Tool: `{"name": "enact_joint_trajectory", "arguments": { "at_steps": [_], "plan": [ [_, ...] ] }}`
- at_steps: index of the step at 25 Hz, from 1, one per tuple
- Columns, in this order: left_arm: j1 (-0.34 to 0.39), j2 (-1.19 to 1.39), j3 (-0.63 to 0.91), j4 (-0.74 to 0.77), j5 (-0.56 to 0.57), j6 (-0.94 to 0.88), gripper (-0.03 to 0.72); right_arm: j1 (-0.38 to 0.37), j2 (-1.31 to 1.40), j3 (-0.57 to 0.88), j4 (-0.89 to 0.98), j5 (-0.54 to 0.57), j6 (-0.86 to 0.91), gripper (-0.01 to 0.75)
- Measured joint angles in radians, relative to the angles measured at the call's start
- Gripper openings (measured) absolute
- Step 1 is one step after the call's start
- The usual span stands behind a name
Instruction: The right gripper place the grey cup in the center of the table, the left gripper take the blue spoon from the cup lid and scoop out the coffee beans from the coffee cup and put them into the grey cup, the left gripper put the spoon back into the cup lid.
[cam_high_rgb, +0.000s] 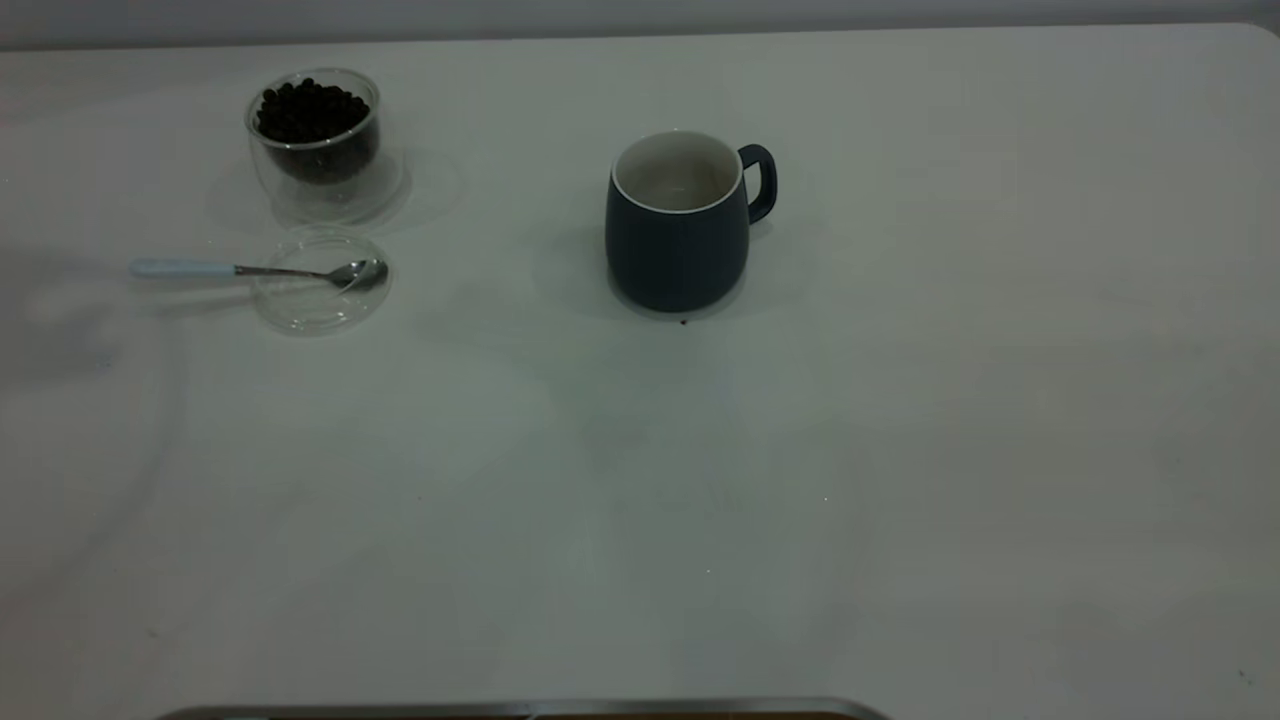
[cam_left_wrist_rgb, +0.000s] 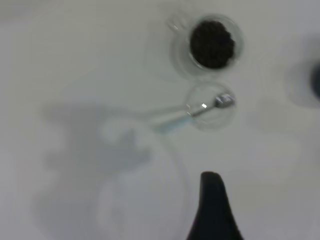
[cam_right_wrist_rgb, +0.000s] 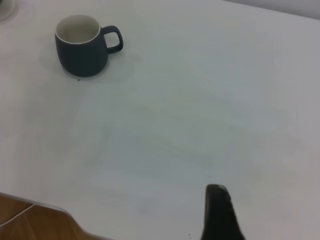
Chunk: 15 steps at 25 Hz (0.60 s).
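Observation:
The grey cup (cam_high_rgb: 678, 225) stands upright near the middle of the table (cam_high_rgb: 800, 450), handle to the right, and looks empty; it also shows in the right wrist view (cam_right_wrist_rgb: 82, 47). The coffee cup (cam_high_rgb: 315, 150) with its heap of coffee beans (cam_high_rgb: 310, 110) stands at the far left. Just in front lies the cup lid (cam_high_rgb: 318, 285), with the blue spoon (cam_high_rgb: 250, 270) resting bowl-first in it, handle pointing left. The left gripper (cam_left_wrist_rgb: 212, 200) hovers high, apart from the lid (cam_left_wrist_rgb: 210, 106) and spoon (cam_left_wrist_rgb: 190, 114). The right gripper (cam_right_wrist_rgb: 217, 210) is far from the cup. Neither gripper shows in the exterior view.
A tiny dark speck (cam_high_rgb: 684, 322) lies at the grey cup's foot. The table's front edge has a metal strip (cam_high_rgb: 520, 710). In the right wrist view the table's rounded corner gives way to a wooden surface (cam_right_wrist_rgb: 30, 222).

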Motion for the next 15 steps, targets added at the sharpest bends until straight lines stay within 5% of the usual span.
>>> {"name": "enact_joint_trajectory", "arguments": {
  "at_steps": [15],
  "plan": [
    [-0.206,-0.776,0.671,0.002,0.000,-0.054,0.593,0.000,0.000,0.000,0.000,0.000,0.000,0.511]
  ]
}}
